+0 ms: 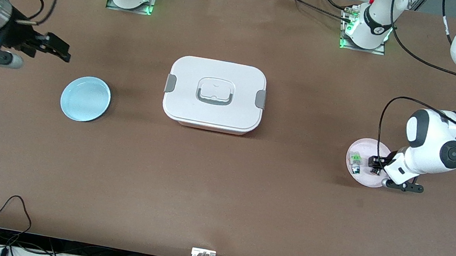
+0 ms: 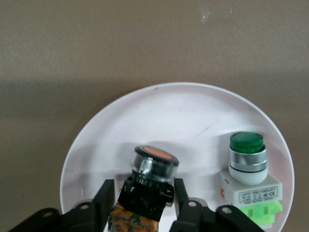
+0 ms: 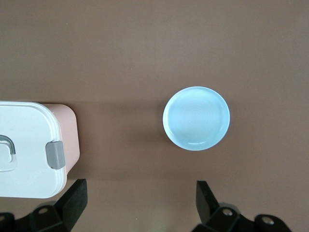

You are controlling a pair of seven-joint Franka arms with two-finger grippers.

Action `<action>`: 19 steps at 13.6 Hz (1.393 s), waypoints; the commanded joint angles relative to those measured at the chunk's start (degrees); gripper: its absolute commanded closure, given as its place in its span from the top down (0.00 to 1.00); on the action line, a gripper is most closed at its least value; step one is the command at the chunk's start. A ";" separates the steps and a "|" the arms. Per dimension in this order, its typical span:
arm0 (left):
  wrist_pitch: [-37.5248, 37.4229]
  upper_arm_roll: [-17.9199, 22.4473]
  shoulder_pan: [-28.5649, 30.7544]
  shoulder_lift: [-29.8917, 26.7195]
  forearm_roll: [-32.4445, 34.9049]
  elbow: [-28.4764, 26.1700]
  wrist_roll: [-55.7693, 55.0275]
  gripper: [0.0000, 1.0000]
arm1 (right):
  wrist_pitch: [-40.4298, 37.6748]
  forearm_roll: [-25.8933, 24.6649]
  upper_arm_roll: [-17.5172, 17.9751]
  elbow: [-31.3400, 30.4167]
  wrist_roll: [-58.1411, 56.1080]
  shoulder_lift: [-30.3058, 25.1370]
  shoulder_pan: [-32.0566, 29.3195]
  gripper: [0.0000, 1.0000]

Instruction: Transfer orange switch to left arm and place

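The orange switch (image 2: 153,162), black with an orange cap, leans tilted on the pink plate (image 2: 169,116) at the left arm's end of the table. My left gripper (image 2: 144,186) is down at the plate (image 1: 363,147), its fingers opening on both sides of the switch's black body; in the front view the gripper (image 1: 375,164) hides the switch. My right gripper (image 1: 67,52) is open and empty, held above the table at the right arm's end, with only bare table between its fingers in the right wrist view (image 3: 141,186). The white lidded box (image 1: 187,95) stands mid-table.
A green-topped switch (image 2: 246,159) stands on the same pink plate beside the orange one, also in the front view (image 1: 356,160). An empty light-blue plate (image 1: 85,99) lies near the right gripper, seen below it (image 3: 196,118) next to the box's clipped end (image 3: 29,145).
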 commanded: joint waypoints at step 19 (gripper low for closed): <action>-45.83 -0.37 -2.10 -38.92 1.06 15.58 0.10 1.00 | 3.28 -5.20 4.07 1.34 3.05 -1.39 -4.07 1.00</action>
